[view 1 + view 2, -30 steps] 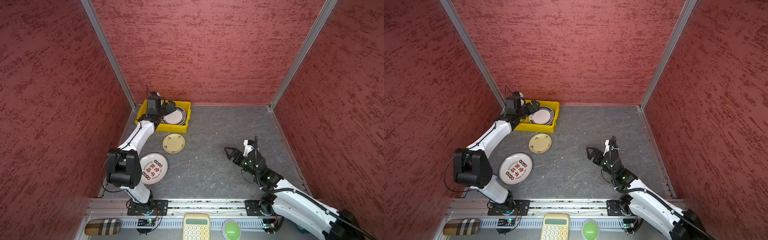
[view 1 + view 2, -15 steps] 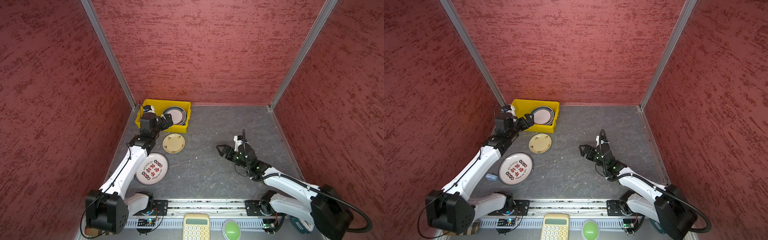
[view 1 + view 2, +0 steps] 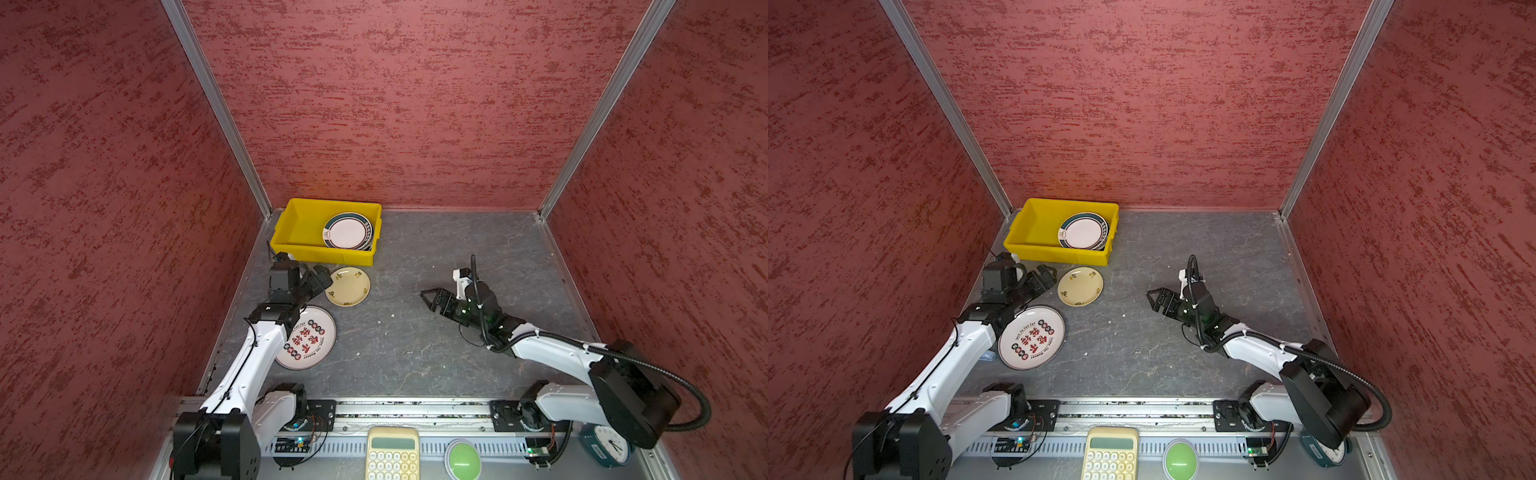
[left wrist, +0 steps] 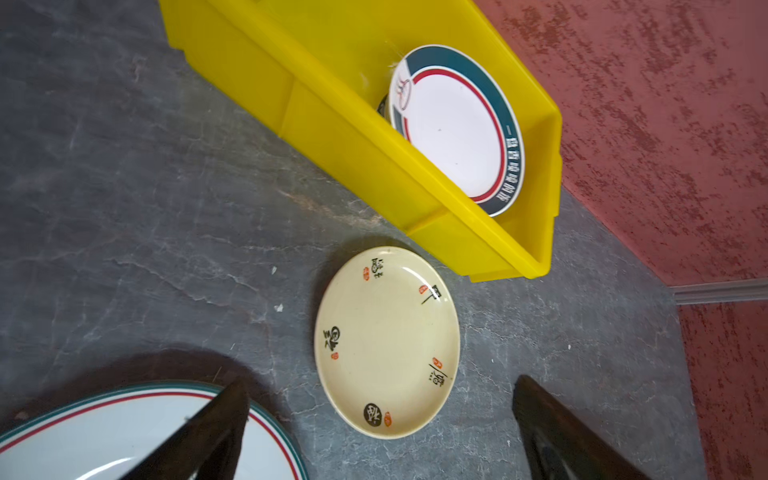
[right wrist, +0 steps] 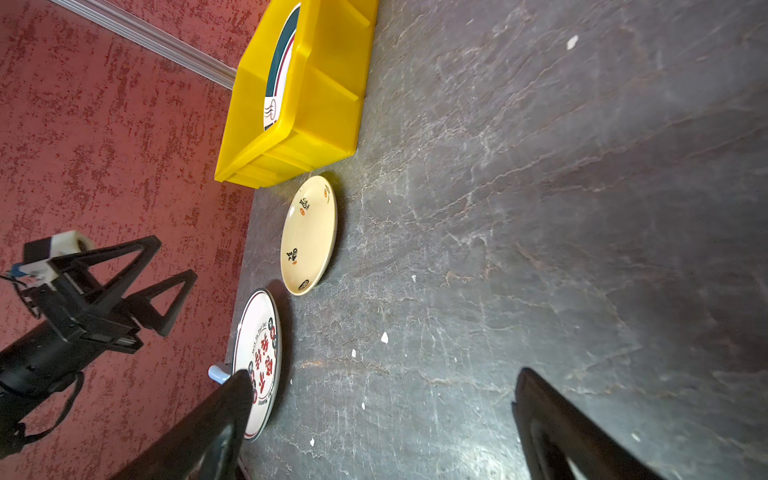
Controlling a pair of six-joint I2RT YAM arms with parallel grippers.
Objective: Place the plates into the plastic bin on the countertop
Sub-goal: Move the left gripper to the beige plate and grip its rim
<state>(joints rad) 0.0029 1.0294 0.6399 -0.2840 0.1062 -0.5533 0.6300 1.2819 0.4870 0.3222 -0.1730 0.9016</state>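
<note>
Left gripper: is hovering low over the countertop, jaws spread wide, gripping nothing.
Red-lettered plate: is lying flat right beneath the left gripper's wrist, one finger overlapping its rim in the left wrist view (touching or not, I cannot tell). It is showing a white face, thin green and red rim lines, and red characters.
Cream plate: is lying flat just ahead of the left fingertips, in line with the gap between them. It is small and pale yellow, carrying dark brush marks and orange seals.
Plastic bin: is sitting just beyond the cream plate, bright yellow.
Green-rimmed plate: is resting atop other plates in the bin's end farther from the left gripper.
Right gripper: is hanging wide open and empty, well apart from every plate, pointing toward them.
</note>
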